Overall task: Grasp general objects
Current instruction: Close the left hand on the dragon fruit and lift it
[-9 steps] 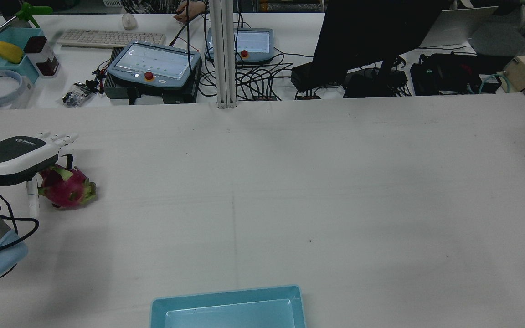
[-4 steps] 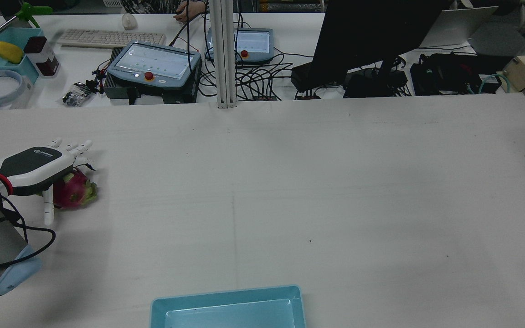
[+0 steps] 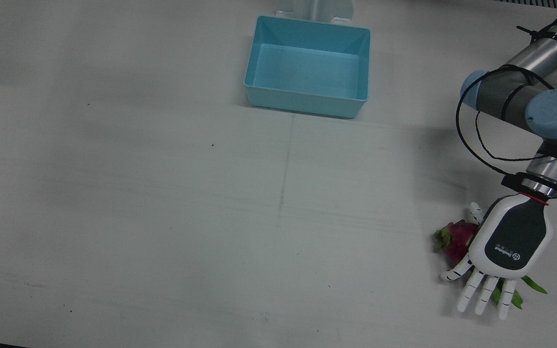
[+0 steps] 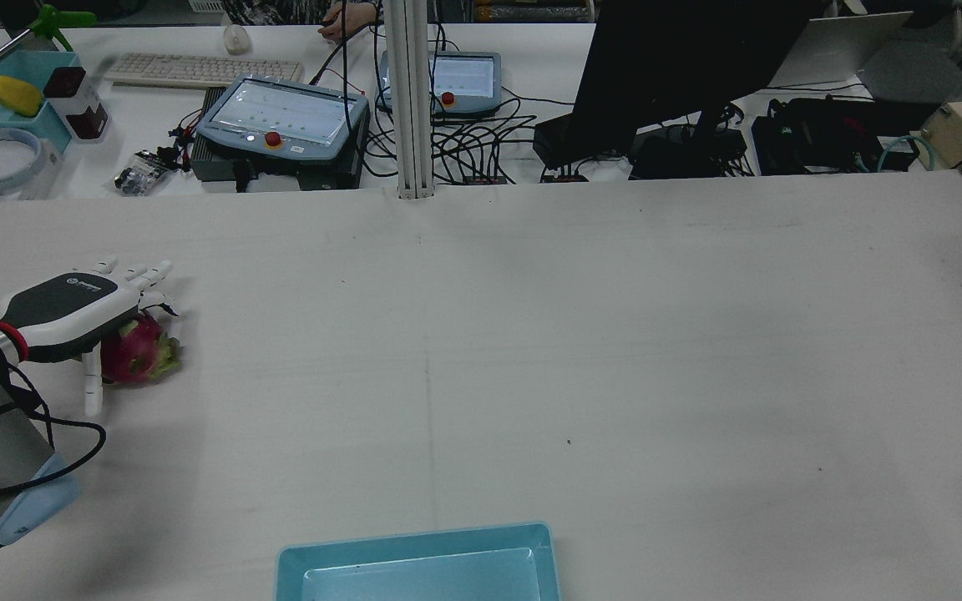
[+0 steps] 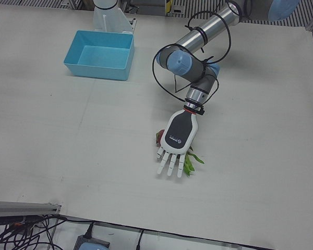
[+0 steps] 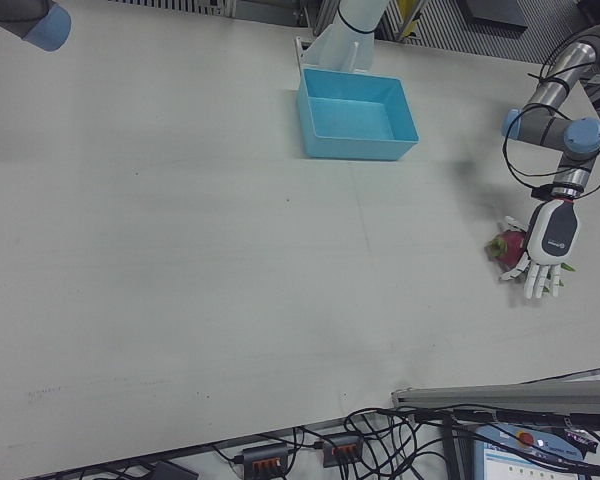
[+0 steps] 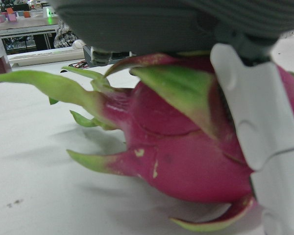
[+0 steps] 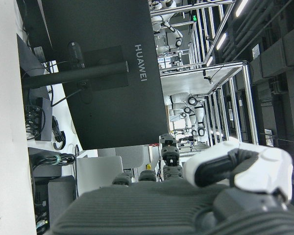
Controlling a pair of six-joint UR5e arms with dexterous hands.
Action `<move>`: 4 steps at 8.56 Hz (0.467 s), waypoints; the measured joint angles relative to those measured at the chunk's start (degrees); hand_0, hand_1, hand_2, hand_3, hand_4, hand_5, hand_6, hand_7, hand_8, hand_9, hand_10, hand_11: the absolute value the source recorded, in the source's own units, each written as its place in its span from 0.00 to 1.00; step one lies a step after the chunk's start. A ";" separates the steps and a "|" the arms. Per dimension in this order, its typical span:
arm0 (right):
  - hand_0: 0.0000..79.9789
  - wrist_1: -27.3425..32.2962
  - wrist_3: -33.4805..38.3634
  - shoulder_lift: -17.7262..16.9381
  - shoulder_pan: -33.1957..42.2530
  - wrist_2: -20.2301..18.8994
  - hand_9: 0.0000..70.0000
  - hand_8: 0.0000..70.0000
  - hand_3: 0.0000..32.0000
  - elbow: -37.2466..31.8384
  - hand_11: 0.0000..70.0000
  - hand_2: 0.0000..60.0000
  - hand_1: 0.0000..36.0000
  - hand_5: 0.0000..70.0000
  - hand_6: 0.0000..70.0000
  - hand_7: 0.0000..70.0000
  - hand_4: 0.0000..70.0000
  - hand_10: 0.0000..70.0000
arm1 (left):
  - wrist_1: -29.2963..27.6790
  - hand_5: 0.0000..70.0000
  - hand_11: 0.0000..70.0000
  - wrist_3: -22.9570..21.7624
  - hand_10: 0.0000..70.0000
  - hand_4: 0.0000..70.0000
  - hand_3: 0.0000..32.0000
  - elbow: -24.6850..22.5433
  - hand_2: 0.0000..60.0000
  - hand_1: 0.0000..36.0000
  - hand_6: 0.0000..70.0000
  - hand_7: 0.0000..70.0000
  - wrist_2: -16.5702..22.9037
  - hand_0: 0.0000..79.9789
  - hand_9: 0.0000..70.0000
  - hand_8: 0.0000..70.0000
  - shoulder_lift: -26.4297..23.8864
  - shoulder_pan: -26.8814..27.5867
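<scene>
A pink dragon fruit [image 3: 454, 240] with green scales lies on the white table, on the robot's left side. My left hand [image 3: 510, 239] hovers palm down right over it, open, fingers stretched flat past the fruit. Seen from the rear, the hand [image 4: 72, 305] covers the fruit's [image 4: 137, 355] left part and the thumb hangs down beside it. In the left hand view the fruit [image 7: 181, 147] fills the frame under the palm, with the thumb [image 7: 255, 122] against its right side. My right hand [image 8: 235, 169] shows only in its own view, raised and facing a monitor.
A light blue bin [image 3: 307, 104] stands at the robot's side of the table, mid-width, with nothing in it. Beyond the far table edge lie teach pendants [image 4: 281, 117], cables, a keyboard and a black monitor [image 4: 681, 67].
My left hand has come lower over the dragon fruit, covering more of it. The fruit has stayed put.
</scene>
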 measured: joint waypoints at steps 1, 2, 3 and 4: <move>0.00 0.00 0.00 0.00 0.00 0.00 0.00 0.00 0.00 0.00 0.00 0.00 0.00 0.00 0.00 0.00 0.00 0.00 | -0.07 0.81 0.29 0.01 0.18 0.16 0.00 0.11 1.00 0.98 0.27 0.46 -0.49 0.68 0.25 0.32 -0.02 0.01; 0.00 0.00 0.00 0.00 0.00 0.00 0.00 0.00 0.00 0.00 0.00 0.00 0.00 0.00 0.00 0.00 0.00 0.00 | -0.13 1.00 0.51 0.04 0.33 0.25 0.00 0.11 1.00 0.99 0.51 0.79 -1.09 0.70 0.53 0.50 -0.01 0.02; 0.00 0.00 0.00 0.00 0.00 0.00 0.00 0.00 0.00 0.00 0.00 0.00 0.00 0.00 0.00 0.00 0.00 0.00 | -0.13 1.00 0.64 0.06 0.43 0.30 0.00 0.09 1.00 1.00 0.65 0.98 -1.72 0.72 0.69 0.61 0.01 0.03; 0.00 0.00 0.00 0.00 0.01 0.00 0.00 0.00 0.00 0.00 0.00 0.00 0.00 0.00 0.00 0.00 0.00 0.00 | -0.12 1.00 0.82 0.07 0.56 0.37 0.00 0.06 1.00 1.00 0.84 1.00 -2.11 0.75 0.93 0.77 0.02 0.03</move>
